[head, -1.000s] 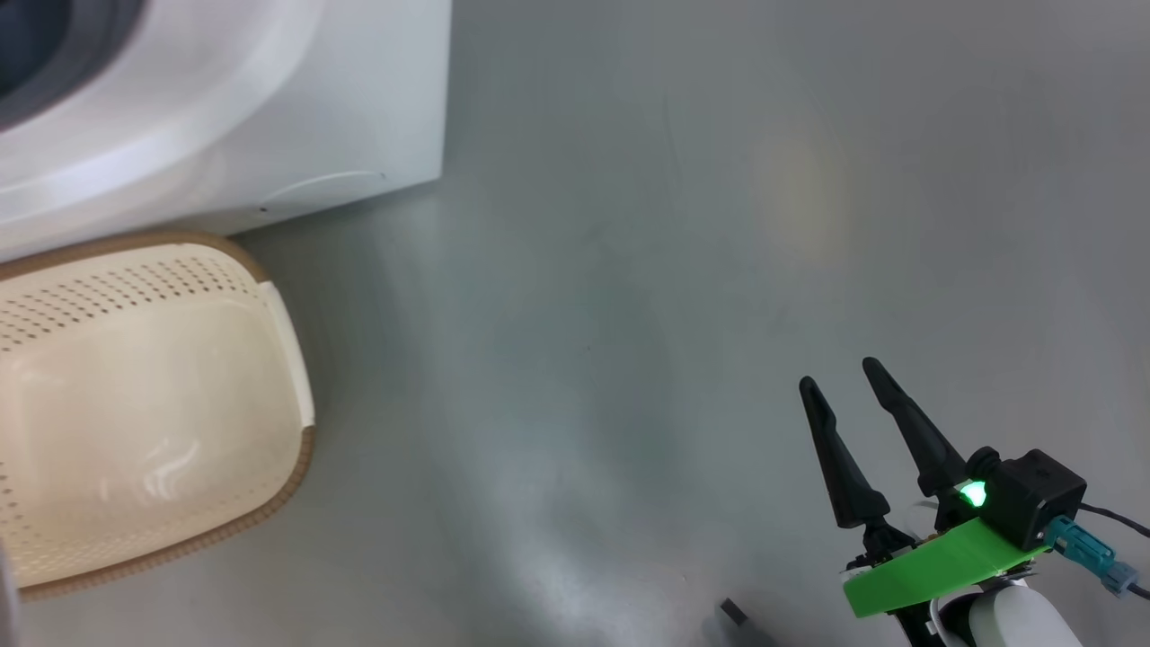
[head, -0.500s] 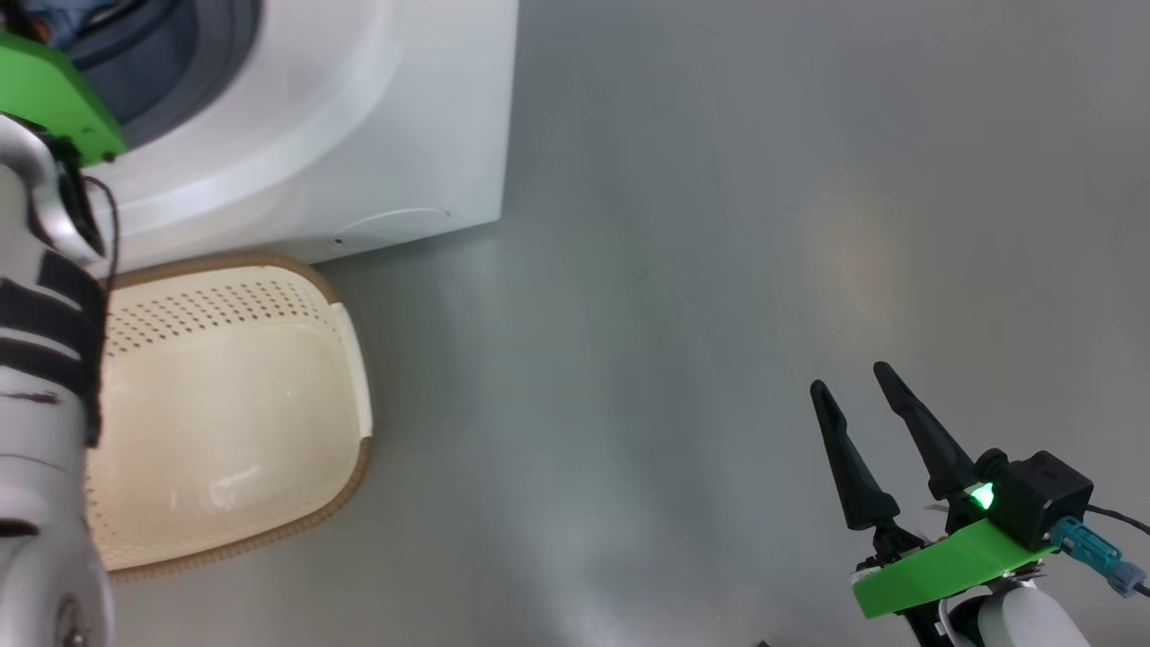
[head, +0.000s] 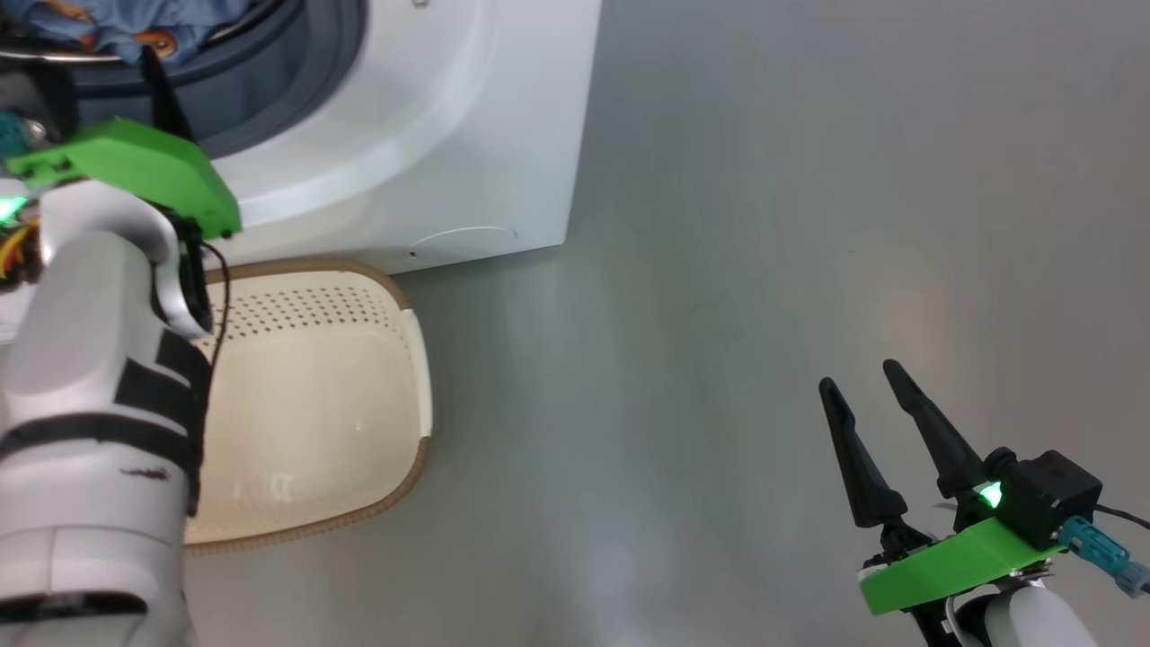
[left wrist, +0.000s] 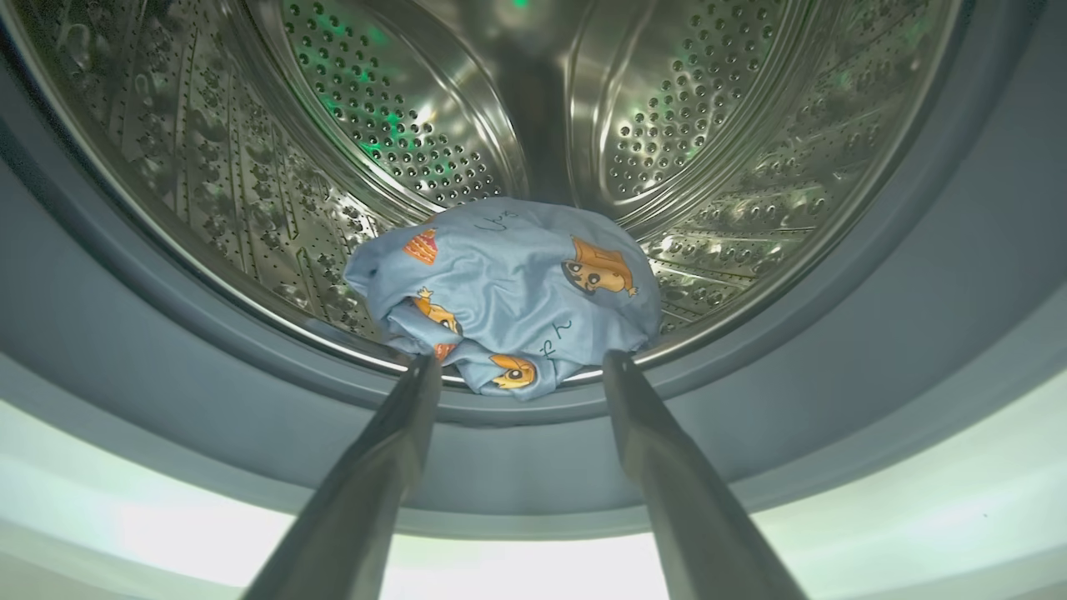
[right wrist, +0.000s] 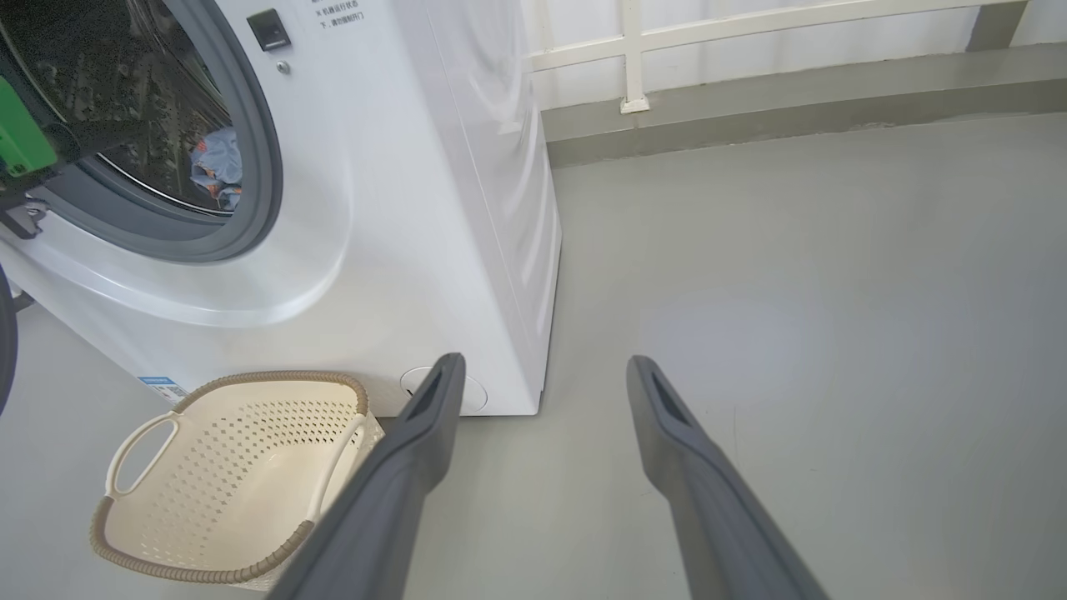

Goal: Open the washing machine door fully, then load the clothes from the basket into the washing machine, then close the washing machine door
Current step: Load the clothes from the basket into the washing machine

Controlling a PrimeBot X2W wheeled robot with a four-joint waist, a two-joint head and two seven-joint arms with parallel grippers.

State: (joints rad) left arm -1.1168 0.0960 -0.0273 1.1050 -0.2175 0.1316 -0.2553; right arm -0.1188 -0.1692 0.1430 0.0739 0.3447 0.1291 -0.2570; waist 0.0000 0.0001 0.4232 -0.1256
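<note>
Labels:
- The washing machine (right wrist: 400,208) carries a few lines of small dark print at the top of its front panel. The characters are too small to read.
- A black square latch socket (right wrist: 268,29) sits beside that print.
- A blue label sticker (right wrist: 161,384) is at the lower front corner, text illegible.
- No brand name is legible.
- The clothes (left wrist: 508,292) are a light-blue bundle printed with orange cartoon figures and a few dark script marks that I cannot make out.

Task items:
- The bundle lies at the front lip of the perforated steel drum (left wrist: 400,125), just behind the grey gasket (left wrist: 167,333). The porthole is uncovered.
- The basket (right wrist: 275,377) stands on the floor, just in front of the machine's lower front. Its bare cream bottom is exposed.

End effectors:
- The left end effector (left wrist: 521,360) has its fingers spread wide and grips nothing. The tips are at the gasket's lower edge, either side of the bundle's near end, and I cannot tell whether they touch it.
- The right end effector (right wrist: 543,359) is also spread wide and carries nothing. It hangs over the floor, well apart from the basket.

Surface and room:
- The floor (right wrist: 792,292) is smooth, grey and slightly glossy, with soft light patches.
- Behind it are a grey skirting band (right wrist: 792,92) and a white-railed wall (right wrist: 633,50).
</note>
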